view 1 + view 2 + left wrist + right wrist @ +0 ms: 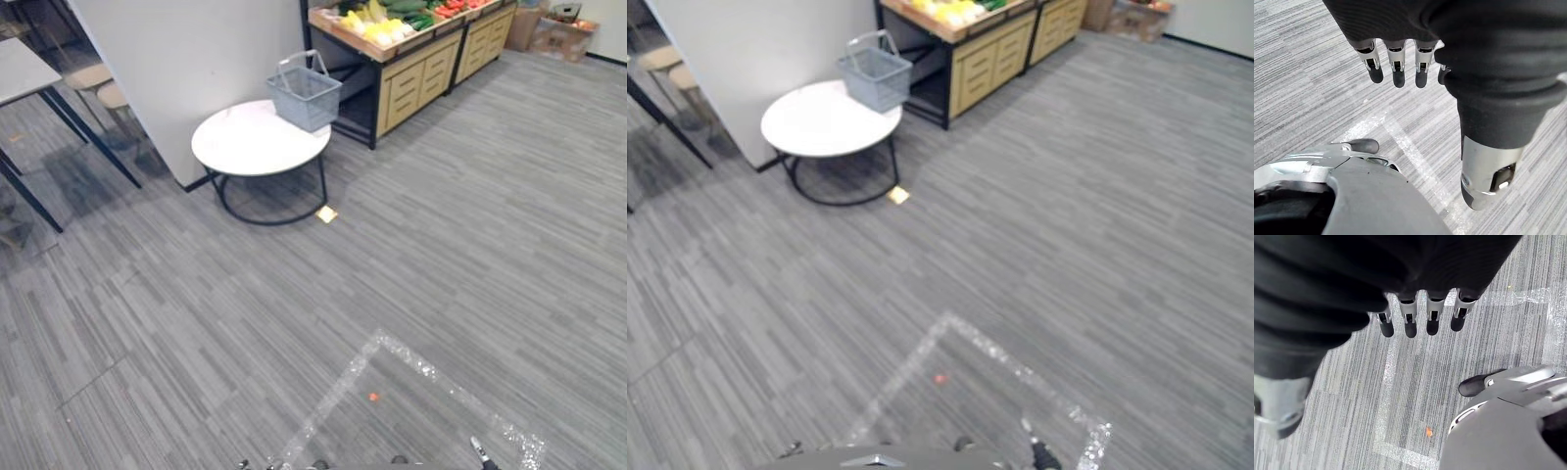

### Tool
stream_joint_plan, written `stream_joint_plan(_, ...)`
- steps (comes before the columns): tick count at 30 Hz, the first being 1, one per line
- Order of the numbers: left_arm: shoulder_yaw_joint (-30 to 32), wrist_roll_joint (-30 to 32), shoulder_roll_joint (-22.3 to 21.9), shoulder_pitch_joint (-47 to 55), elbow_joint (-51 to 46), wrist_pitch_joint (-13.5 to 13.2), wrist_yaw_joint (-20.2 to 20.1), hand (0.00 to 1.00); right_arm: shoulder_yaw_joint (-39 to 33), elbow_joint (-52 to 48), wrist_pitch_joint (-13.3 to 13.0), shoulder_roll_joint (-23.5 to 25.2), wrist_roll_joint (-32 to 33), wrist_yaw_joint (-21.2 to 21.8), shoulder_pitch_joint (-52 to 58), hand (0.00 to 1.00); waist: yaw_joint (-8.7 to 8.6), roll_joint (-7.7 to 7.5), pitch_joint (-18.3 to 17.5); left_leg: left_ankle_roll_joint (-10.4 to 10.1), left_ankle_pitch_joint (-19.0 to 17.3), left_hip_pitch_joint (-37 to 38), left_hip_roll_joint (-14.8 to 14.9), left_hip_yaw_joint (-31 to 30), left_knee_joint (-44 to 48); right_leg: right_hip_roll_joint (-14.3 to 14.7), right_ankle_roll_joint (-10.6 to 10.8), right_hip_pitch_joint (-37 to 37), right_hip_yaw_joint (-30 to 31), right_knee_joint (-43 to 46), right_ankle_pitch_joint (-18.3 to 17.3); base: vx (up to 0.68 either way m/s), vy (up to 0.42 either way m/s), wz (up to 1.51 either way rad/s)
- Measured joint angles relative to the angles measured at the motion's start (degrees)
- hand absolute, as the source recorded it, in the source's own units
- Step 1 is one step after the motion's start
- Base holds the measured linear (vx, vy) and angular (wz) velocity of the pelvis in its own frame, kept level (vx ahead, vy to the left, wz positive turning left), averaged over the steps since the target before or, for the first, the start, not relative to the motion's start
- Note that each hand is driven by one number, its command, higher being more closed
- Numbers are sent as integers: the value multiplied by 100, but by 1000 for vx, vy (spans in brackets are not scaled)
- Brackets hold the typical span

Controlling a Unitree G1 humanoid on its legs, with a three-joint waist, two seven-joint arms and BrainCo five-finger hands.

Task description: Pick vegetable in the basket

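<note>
A grey wire basket with its handle up stands on the far edge of a round white table, well ahead on the left. Behind it a wooden stand holds yellow, green and red vegetables. My left hand hangs over the grey carpet with straight fingers and nothing in it. My right hand hangs the same way, fingers straight and holding nothing. Both hands are far from the basket and the stand.
A white wall panel rises just left of the round table. A dark-legged table and stools stand at far left. Cardboard boxes sit at the back right. Silver tape lines and a small yellow tag mark the carpet.
</note>
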Motion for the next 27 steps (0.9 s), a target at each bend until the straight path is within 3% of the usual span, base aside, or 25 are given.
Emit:
stream_joint_plan(21, -14, 8, 22, -131, -8, 7, 8, 0, 1, -52, -2, -3, -5, 36, -65, 0, -8, 15, 108, -46, -35, -127, 50, 126, 2, 55, -10, -132, 76, -60, 5, -3, -25, -2)
stream_joint_plan(27, 79, -18, 23, -421, -175, 9, 43, 0, -65, -135, 0, -23, -10, 37, -281, 0, -25, 81, 413, -29, -5, -387, 119, 232, 37, 60, -192, -873, 143, 864, -351, -6, -31, -11)
